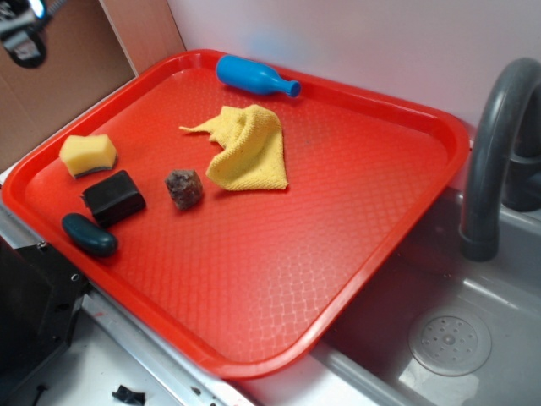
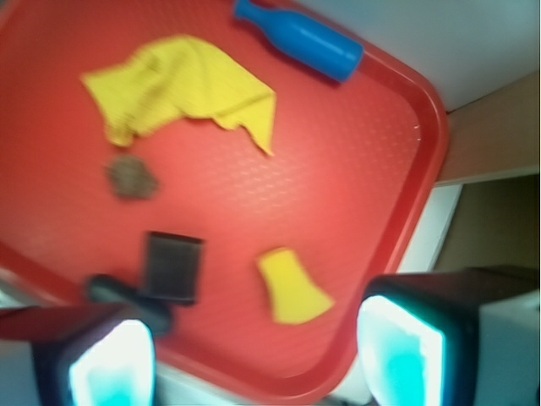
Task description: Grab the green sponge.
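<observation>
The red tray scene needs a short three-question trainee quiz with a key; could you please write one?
1. True or false: the green sponge touches the black block.
2. Which thing lies nearest the yellow cloth? A) blue bottle B) brown lump C) dark teal oval
3. In the wrist view, is anything between the fingers of the gripper?

Key:
1. False; red tray shows between them.
2. B.
3. No; the fingers stand wide apart above the tray, empty, with the sponge below and between them.
</observation>
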